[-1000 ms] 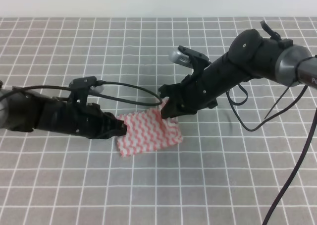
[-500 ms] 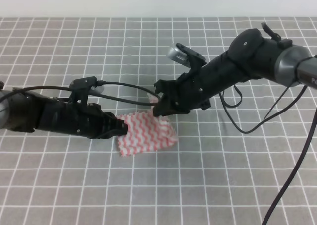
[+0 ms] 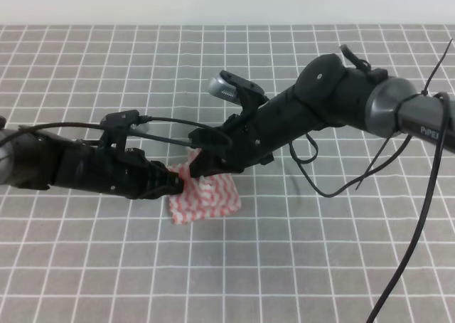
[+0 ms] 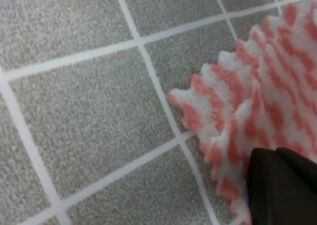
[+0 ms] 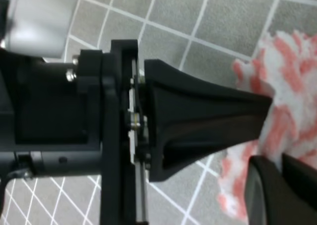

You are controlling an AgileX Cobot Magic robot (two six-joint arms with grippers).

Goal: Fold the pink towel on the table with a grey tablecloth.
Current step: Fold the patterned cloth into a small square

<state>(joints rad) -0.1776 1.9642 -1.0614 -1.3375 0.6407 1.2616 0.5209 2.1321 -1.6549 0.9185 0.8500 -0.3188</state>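
Pinching the pink towel, both the left end effector and right end effector crowd it.

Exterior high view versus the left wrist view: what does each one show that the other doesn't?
Only the exterior high view shows both arms: the right gripper carrying an edge of the pink towel leftward over it, and the left gripper at the towel's left edge. Only the left wrist view shows the serrated edge up close, with one dark gripper finger on it. Both show the towel on the grey gridded tablecloth.
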